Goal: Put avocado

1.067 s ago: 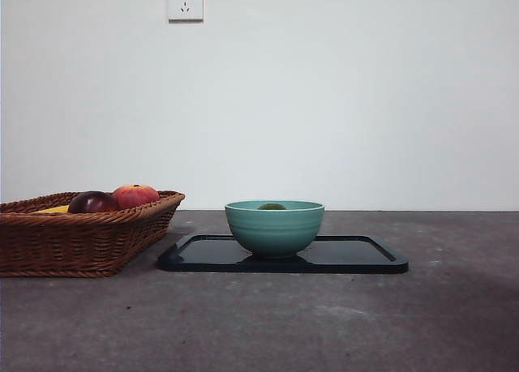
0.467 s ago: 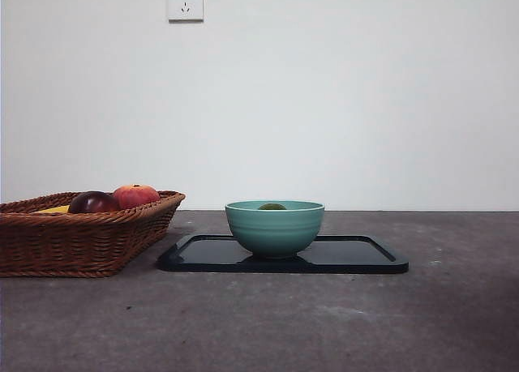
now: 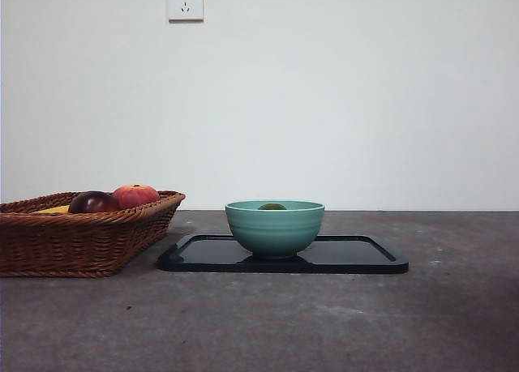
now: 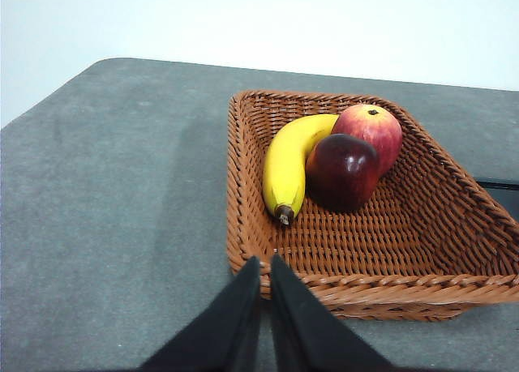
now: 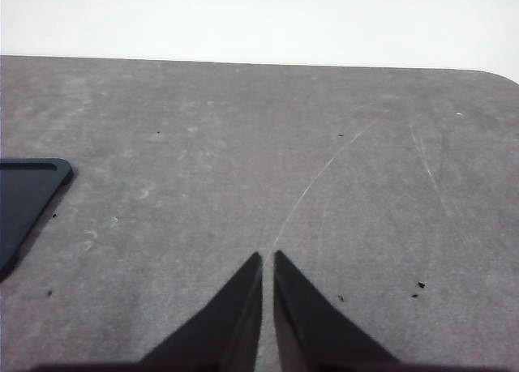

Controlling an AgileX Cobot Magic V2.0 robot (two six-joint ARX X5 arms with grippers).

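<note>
Dull green avocado (image 3: 272,206) sits in the bowl (image 3: 274,228): firm, smooth, liftable across its middle; both my hands are closed, empty.

Left gripper (image 4: 265,262) jaws closed in front of the wicker basket (image 4: 422,287) holding banana (image 4: 288,165) and two round fruits

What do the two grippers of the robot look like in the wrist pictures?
Both look alike. The left gripper and the right gripper each have two plain matte black jaws, wide at the base and narrowing to a point. No cables or markings show.
</note>
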